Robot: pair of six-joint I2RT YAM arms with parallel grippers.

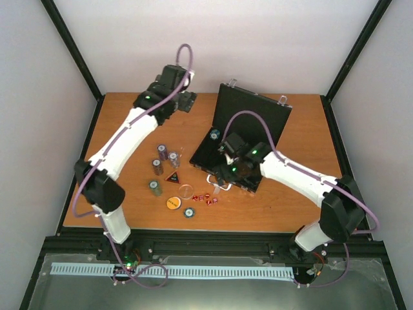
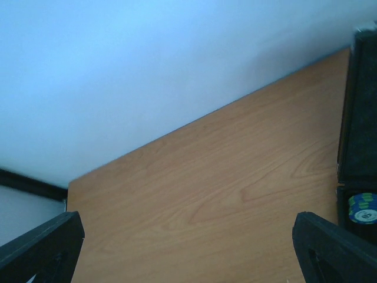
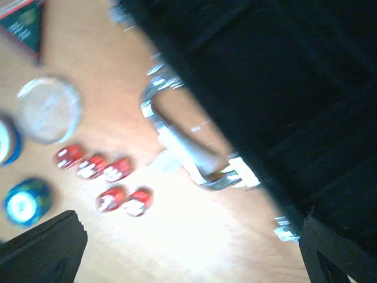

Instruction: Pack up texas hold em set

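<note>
The left gripper (image 2: 188, 239) is spread wide and holds nothing, up near the far edge of the desk (image 2: 206, 177). The right gripper (image 3: 191, 239) is spread wide too, empty, just by the silver handle (image 3: 177, 144) of the black case (image 1: 251, 119). The case lies open toward the far right corner, with one blue chip (image 1: 215, 134) stack inside. Red dice (image 3: 103, 174), chip stacks (image 1: 162, 154) and an orange disc (image 1: 172, 203) sit mid-desk.

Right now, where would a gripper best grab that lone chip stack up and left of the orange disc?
Probably around its round side wall, low down, coming straight from above. The chip stack stands upright and apart from the other stacks, so open jaws should fit on either side; the orange disc lies clear of it.
</note>
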